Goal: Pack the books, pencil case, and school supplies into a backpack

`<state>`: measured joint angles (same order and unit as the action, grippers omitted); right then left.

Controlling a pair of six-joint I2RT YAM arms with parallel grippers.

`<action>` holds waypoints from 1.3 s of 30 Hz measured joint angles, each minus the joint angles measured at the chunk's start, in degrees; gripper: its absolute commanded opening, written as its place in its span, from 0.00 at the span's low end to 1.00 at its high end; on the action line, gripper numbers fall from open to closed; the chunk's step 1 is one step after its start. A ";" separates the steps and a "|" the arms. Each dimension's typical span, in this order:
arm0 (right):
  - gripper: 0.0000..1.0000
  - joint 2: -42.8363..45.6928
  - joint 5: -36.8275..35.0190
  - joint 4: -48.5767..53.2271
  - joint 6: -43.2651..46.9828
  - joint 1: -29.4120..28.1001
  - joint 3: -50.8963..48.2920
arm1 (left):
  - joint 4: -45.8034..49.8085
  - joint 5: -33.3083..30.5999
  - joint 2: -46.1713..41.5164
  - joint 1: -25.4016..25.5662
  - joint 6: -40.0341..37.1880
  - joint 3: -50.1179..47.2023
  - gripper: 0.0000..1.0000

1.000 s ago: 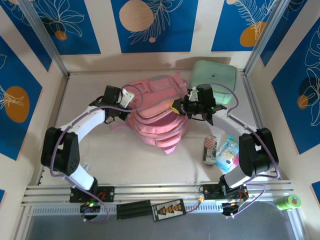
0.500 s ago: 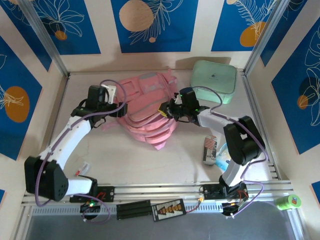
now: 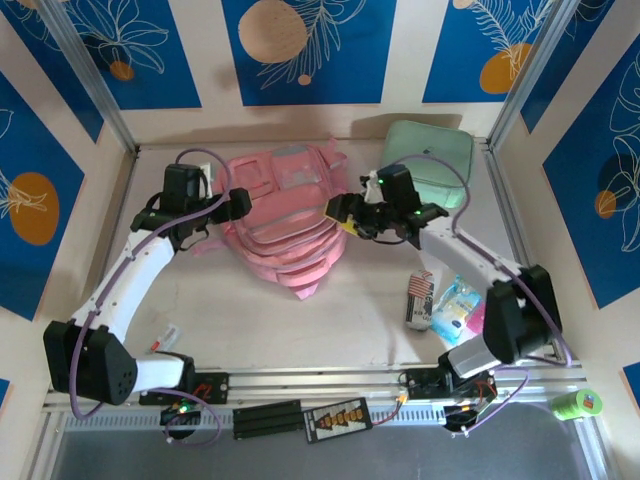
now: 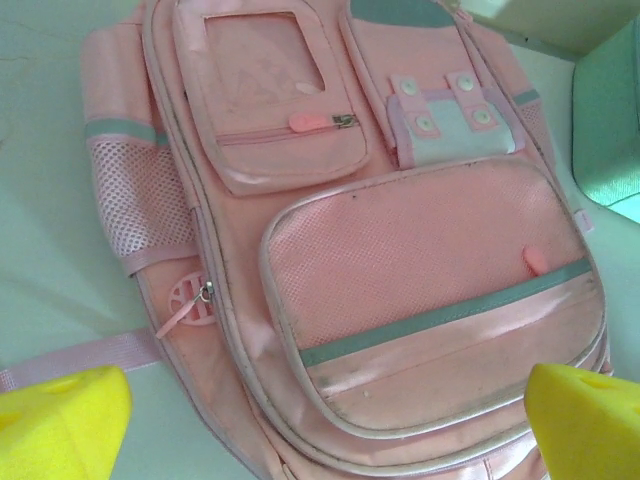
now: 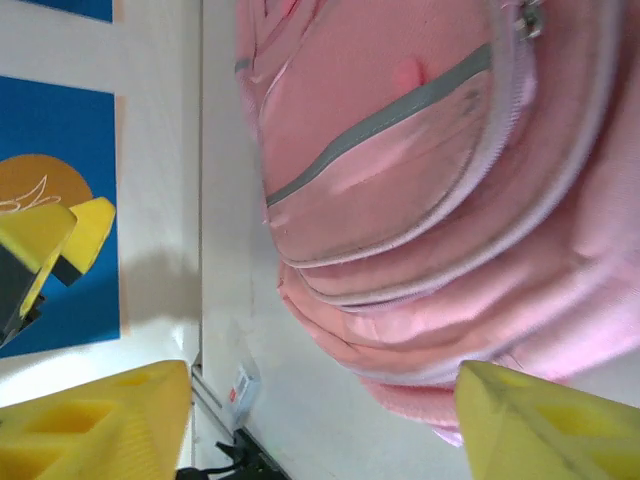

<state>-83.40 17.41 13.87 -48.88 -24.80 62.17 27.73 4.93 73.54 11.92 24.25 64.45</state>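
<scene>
On the pale surface between blue-patterned walls, the left jaws and right jaws both stood wide apart, holding nothing, either side of the backpack, which lay flat, pockets up. It looked closed, and letting go of it seemed the step in hand; the next move would call for the right jaws to grasp the striped case at the front right.

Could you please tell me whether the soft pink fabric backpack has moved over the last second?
Yes: the pink backpack slid left, away from the mint-green rounded box.
</scene>
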 measured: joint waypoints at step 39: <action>0.67 -0.31 -37.55 29.31 1.86 6.69 -18.12 | -3.30 15.52 -2.54 -4.44 -0.35 -5.92 1.00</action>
<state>-83.70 -20.14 43.18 -47.03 -18.11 44.05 24.43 20.45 71.00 7.49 23.90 58.52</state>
